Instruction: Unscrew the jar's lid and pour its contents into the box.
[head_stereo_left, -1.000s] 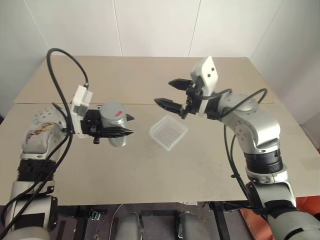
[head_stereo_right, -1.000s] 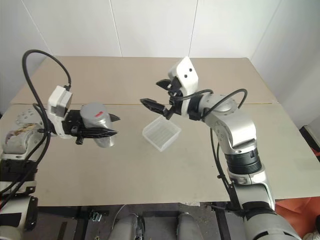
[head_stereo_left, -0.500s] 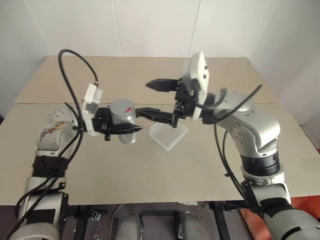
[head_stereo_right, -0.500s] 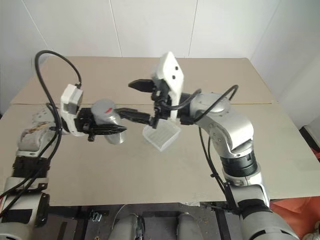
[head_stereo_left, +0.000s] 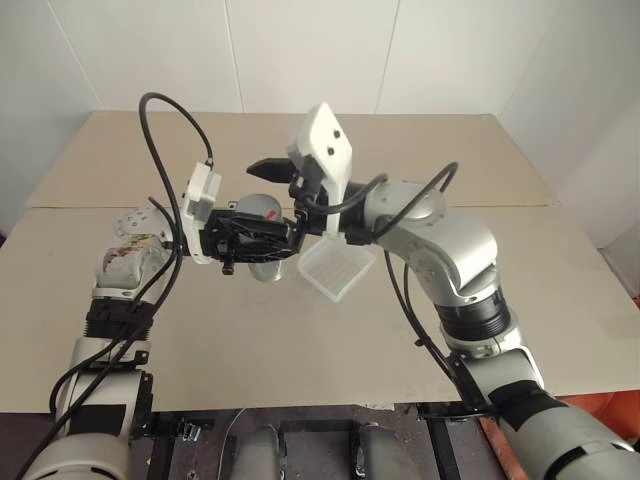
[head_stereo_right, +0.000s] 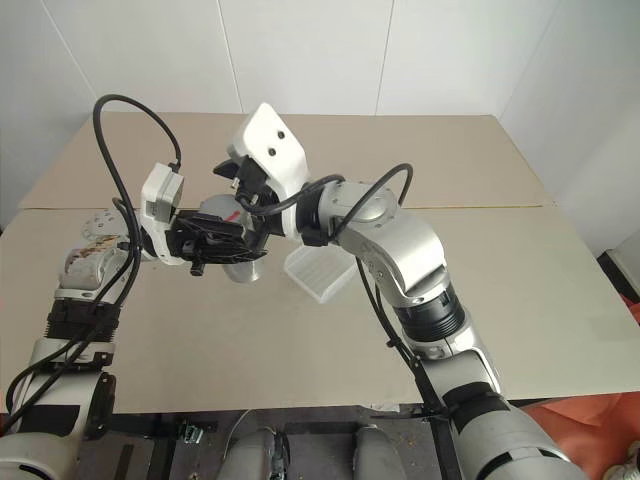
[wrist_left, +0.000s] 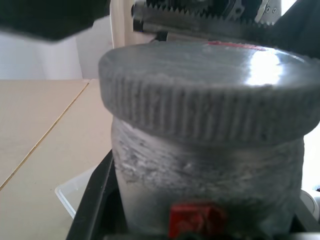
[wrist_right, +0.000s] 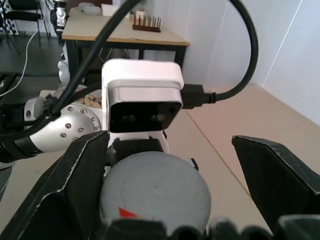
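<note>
My left hand (head_stereo_left: 262, 243) is clamped on the jar (head_stereo_left: 262, 262), its 2 black fingers pressed against the jar's sides, holding it in the air above the tabletop (head_stereo_left: 250, 330). The jar stands roughly upright in that grip, with the grey lid (wrist_left: 210, 90) on top and a red patch of label showing low on its body in the left wrist view. The lid's ribbed edge is plain in that same view.

My right hand (head_stereo_left: 275, 195) has its 2 fingers spread wide apart, 1 on each side of the lid. In the right wrist view those fingers (wrist_right: 82, 180) flank the round grey top with a clear gap only on the right side, so they do not look to be gripping it. I cannot tell whether either fingertip brushes the lid.

The box (head_stereo_left: 335, 268) sits on the tabletop just beside the jar, on the right-arm side, below the right wrist.

Compared with 1 second ago, the right hand has swung across from over the box to the jar, and the left hand has carried the jar a little toward the box. Both hands now meet near the middle of the tabletop.
</note>
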